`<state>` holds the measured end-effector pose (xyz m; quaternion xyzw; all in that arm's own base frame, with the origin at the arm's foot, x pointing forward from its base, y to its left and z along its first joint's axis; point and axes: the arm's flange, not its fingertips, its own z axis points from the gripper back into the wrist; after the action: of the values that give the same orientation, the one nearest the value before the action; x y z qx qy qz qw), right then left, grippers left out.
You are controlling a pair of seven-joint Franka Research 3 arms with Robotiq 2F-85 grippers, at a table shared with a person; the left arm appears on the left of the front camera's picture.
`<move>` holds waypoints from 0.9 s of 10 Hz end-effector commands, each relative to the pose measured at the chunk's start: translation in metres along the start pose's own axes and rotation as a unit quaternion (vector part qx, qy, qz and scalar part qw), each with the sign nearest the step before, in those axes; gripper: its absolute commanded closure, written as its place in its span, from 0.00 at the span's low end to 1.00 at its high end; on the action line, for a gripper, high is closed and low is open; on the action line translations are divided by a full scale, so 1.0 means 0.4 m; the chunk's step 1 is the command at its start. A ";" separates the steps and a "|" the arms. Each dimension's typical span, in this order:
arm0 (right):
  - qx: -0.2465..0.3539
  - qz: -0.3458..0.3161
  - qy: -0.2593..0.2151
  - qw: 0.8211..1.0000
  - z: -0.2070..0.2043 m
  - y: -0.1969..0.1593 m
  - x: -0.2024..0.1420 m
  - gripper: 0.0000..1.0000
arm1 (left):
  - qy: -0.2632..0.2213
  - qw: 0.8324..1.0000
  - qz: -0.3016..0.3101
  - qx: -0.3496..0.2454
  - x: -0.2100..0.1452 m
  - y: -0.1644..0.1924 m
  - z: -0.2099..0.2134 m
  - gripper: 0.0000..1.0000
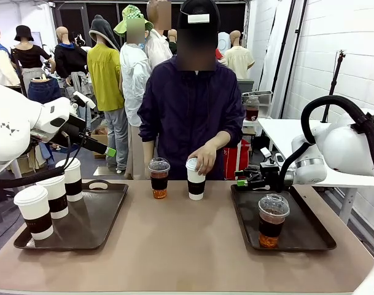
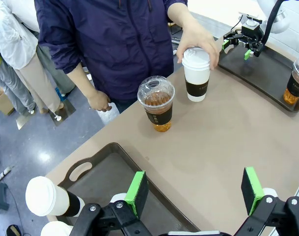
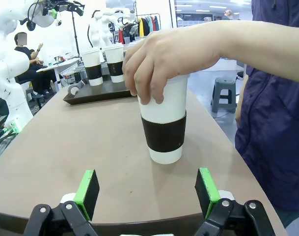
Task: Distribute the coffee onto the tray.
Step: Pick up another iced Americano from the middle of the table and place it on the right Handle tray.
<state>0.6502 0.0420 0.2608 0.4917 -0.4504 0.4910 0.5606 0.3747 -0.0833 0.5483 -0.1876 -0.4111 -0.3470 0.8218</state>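
Note:
A white paper cup (image 1: pixel 196 179) with a dark band stands at the table's far middle, and the person's hand (image 1: pixel 205 158) rests on its lid. Beside it stands a clear dome-lidded cup (image 1: pixel 159 178) of brown drink. My right gripper (image 3: pixel 148 191) is open, low over the table, with the white cup (image 3: pixel 163 128) a short way ahead between the lines of its fingers. My left gripper (image 2: pixel 194 191) is open and held high above the left tray (image 1: pixel 107 212), which carries three white cups (image 1: pixel 53 195). The right tray (image 1: pixel 309 230) holds one clear cup (image 1: pixel 272 220).
The person stands at the far edge behind the two middle cups. Bare brown table lies between the trays. The left tray's right half and the right tray's far end are free. A white side table (image 1: pixel 285 132) stands behind the right arm.

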 end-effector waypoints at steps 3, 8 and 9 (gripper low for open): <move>0.000 0.000 0.000 1.000 -0.002 0.000 0.001 0.00 | -0.001 1.000 0.003 -0.004 -0.003 0.004 0.001 0.00; 0.000 0.000 0.000 1.000 -0.002 0.000 0.001 0.00 | -0.001 1.000 0.003 -0.004 -0.003 0.004 0.001 0.00; 0.000 0.000 0.000 1.000 -0.002 0.000 0.001 0.00 | -0.001 1.000 0.003 -0.004 -0.003 0.004 0.001 0.00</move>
<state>0.6502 0.0420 0.2608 0.4917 -0.4504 0.4910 0.5606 0.3747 -0.0833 0.5483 -0.1876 -0.4111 -0.3470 0.8218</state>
